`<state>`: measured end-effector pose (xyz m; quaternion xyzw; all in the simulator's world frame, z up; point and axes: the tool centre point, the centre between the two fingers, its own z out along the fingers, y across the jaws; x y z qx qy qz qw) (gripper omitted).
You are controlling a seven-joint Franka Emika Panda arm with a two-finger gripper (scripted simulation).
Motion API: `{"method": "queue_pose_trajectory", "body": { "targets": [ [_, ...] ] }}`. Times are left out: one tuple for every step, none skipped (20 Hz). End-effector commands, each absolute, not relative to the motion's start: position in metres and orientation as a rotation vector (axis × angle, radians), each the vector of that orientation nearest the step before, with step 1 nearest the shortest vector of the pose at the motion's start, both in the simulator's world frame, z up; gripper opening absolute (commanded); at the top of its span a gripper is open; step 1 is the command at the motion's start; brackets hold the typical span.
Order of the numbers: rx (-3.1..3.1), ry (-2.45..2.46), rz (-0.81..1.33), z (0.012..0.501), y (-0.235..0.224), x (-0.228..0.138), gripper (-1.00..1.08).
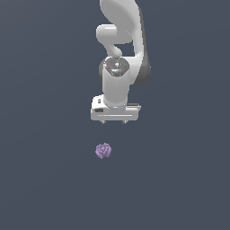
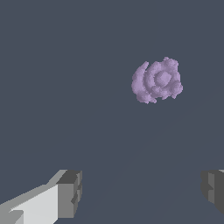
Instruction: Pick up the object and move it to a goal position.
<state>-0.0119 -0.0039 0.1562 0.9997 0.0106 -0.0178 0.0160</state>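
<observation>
Below the spread gripper (image 1: 115,121), unmarked object (image 1: 103,150) lies.

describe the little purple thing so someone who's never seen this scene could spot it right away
Start at the white robot arm hanging over the plain dark grey surface, and find its open gripper. Just beyond the gripper, untouched, lies a small pale-purple lumpy ball. Its bumpy, berry-like texture and colour make it the only non-grey, non-white thing around.
</observation>
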Motion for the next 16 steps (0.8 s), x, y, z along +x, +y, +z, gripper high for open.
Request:
{"method": "queue_pose_trajectory", "body": {
  "targets": [
    [3.109, 0.033, -0.055, 0.156, -0.004, -0.012, 1.00],
    [3.109, 0.033, -0.055, 0.156, -0.003, -0.012, 1.00],
    [3.111, 0.034, -0.053, 0.158, -0.002, -0.011, 1.00],
    [3.113, 0.034, -0.051, 0.160, 0.000, -0.010, 1.00],
    [3.116, 0.035, -0.047, 0.163, 0.004, -0.009, 1.00],
    [3.120, 0.037, -0.042, 0.167, 0.007, -0.008, 1.00],
    [3.124, 0.038, -0.039, 0.170, 0.011, -0.007, 1.00],
    [3.126, 0.039, -0.036, 0.172, 0.013, -0.006, 1.00],
    [3.127, 0.039, -0.034, 0.173, 0.015, -0.005, 1.00],
    [3.128, 0.039, -0.034, 0.174, 0.015, -0.005, 1.00],
    [3.127, 0.039, -0.034, 0.173, 0.015, -0.005, 1.00],
    [3.127, 0.039, -0.035, 0.173, 0.014, -0.006, 1.00],
    [3.127, 0.038, -0.035, 0.173, 0.014, -0.006, 1.00],
    [3.127, 0.034, -0.035, 0.173, 0.014, -0.005, 1.00],
    [3.127, 0.027, -0.035, 0.173, 0.014, -0.005, 1.00],
    [3.128, 0.018, -0.035, 0.172, 0.014, -0.005, 1.00]
  ]
}}
